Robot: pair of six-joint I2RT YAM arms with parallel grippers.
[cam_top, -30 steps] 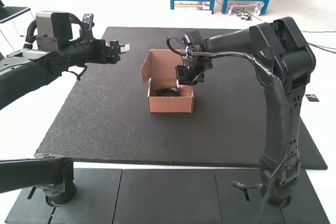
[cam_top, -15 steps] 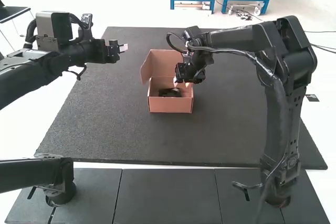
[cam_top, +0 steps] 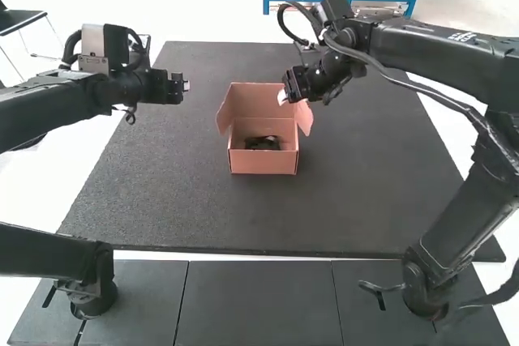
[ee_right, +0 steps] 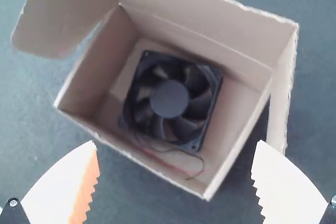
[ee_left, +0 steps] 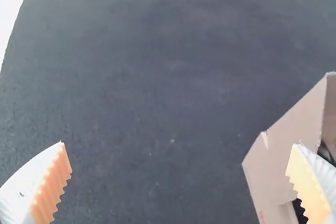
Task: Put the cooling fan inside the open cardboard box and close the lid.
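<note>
The cooling fan point(ee_right: 170, 99) is lying flat inside the cardboard box point(cam_top: 261, 160), which is sitting on the black mat point(cam_top: 162, 184) with its flaps open. Farther left, the left gripper point(cam_top: 183, 84) is hovering, fingers spread apart. The right gripper point(cam_top: 289, 93) is hanging over the box's near right corner, fingers also wide apart.

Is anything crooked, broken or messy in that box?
Nothing looks broken or spilled. The cooling fan lies slightly skewed to the walls of the cardboard box, and its thin wires trail loose on the box floor.
</note>
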